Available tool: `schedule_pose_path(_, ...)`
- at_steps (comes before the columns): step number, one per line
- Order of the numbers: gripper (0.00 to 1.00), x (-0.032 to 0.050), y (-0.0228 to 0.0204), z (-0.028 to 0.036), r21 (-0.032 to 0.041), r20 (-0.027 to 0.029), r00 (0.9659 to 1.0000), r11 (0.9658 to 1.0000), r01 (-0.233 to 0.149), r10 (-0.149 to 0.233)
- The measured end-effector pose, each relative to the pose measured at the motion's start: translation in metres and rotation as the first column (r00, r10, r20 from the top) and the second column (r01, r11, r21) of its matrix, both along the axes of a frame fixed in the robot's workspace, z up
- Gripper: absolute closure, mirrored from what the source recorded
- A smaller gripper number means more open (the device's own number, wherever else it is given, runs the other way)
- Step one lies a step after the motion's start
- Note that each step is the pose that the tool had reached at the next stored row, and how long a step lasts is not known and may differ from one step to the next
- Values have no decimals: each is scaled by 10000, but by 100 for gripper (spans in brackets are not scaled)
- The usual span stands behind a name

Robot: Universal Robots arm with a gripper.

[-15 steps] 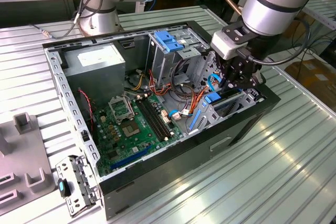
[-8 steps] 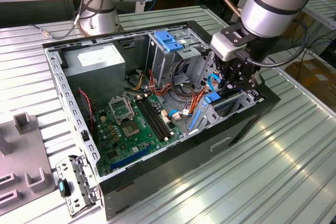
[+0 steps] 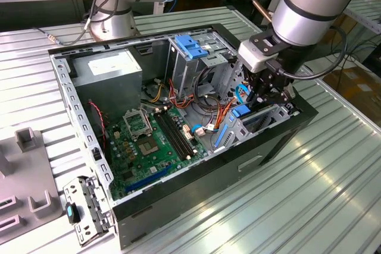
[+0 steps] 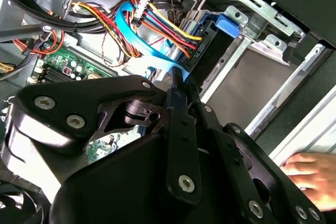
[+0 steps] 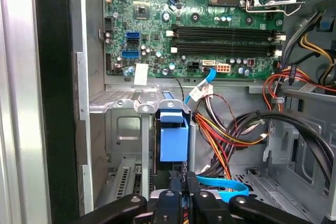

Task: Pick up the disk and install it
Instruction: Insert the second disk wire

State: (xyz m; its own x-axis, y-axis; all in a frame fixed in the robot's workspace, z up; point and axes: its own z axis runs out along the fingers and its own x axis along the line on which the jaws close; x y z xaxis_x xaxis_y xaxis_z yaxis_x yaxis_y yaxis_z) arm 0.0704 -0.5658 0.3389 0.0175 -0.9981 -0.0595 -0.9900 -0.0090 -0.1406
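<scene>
The disk (image 3: 241, 112) stands on edge in the low drive bay at the front corner of the open computer case (image 3: 71, 99), on the exterior view's right. Its blue end tab and dark slab show in both wrist views (image 5: 173, 137) (image 4: 210, 51). My gripper (image 3: 262, 100) hangs directly over that bay. Its fingers look shut together (image 4: 178, 77) (image 5: 184, 184), with the tips at the disk's cable-side end. I cannot tell whether they touch it.
Bundled power cables and a blue data cable (image 5: 226, 187) crowd beside the bay. The green motherboard (image 3: 149, 141), a tall cage with a light-blue latch (image 3: 190, 46) and the power supply (image 3: 110, 69) fill the case. A person's hand (image 4: 310, 174) rests outside the case wall.
</scene>
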Motion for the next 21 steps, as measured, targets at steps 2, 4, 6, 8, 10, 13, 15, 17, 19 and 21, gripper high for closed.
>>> schedule_pose_path(2,84,0,0,-1,4,3,10000,10000,5,-5)
schedule_pose_path(4,77,1,0,85,6,36,10000,10000,4,-4)
schedule_pose_path(6,77,0,0,156,8,54,10000,10000,4,-4)
schedule_pose_path(8,77,0,0,178,10,62,10000,10000,4,-4)
schedule_pose_path(10,85,0,0,181,8,62,10000,10000,4,-4)
schedule_pose_path(13,89,0,0,183,8,62,10000,10000,4,-5)
schedule_pose_path(15,89,0,0,183,8,62,10000,10000,4,-5)
schedule_pose_path(17,89,0,0,185,8,62,10000,10000,5,-5)
schedule_pose_path(19,89,0,0,186,7,62,10000,10000,5,-5)
schedule_pose_path(21,89,0,0,189,7,62,10000,10000,4,-5)
